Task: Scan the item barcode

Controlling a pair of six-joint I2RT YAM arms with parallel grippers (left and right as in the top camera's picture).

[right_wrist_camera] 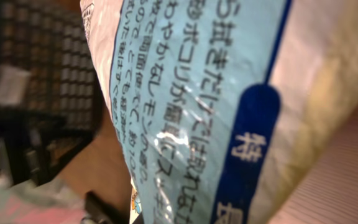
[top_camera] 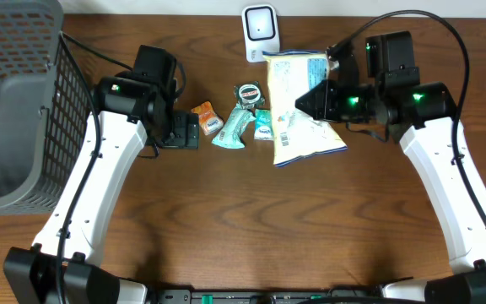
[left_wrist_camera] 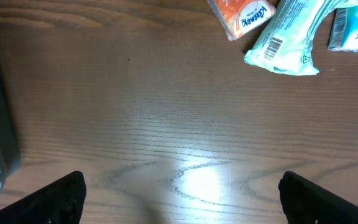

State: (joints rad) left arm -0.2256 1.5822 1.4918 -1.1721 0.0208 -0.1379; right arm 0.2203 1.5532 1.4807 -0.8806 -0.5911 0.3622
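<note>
Held up above the tabletop (top_camera: 251, 219), the big blue-and-white bag (top_camera: 298, 114) has its top edge just in front of the white scanner (top_camera: 260, 32). The right hand (top_camera: 313, 100) is clenched on the bag's right side, and its wrist cam is a little over half printed wrapper. Just left of the bag lie a teal tissue pack (top_camera: 233, 128) and an orange packet (top_camera: 206, 118). The left hand (left_wrist_camera: 182, 193) hangs released over bare wood beside them, touching nothing. A grey basket (top_camera: 15, 101) sits far left.
</note>
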